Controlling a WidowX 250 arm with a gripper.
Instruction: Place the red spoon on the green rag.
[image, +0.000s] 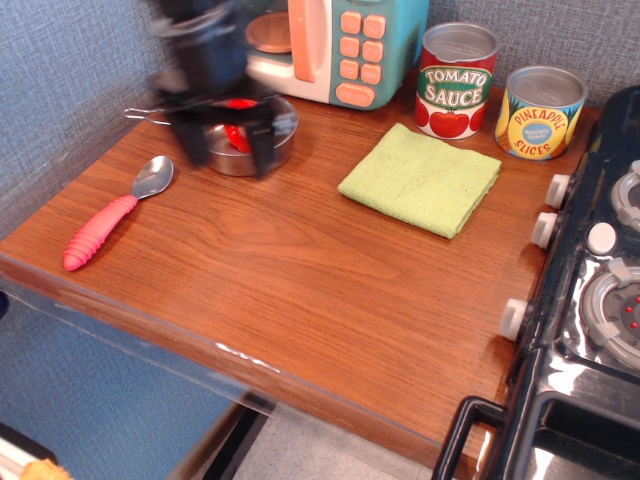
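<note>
The red spoon (108, 219) lies on the wooden counter near its left front edge, silver bowl pointing back, ribbed pinkish-red handle pointing front-left. The green rag (421, 179) lies flat right of centre, in front of the cans. My gripper (226, 149) is motion-blurred, hanging over the front of the metal pan, fingers spread apart and empty. It is to the right of and behind the spoon's bowl, above the counter.
A small metal pan (240, 135) holding a red disc (238, 131) sits behind the gripper. A toy microwave (335, 45) stands at the back. Tomato sauce can (456, 80) and pineapple can (541, 112) stand behind the rag. A black stove (590, 300) is at the right.
</note>
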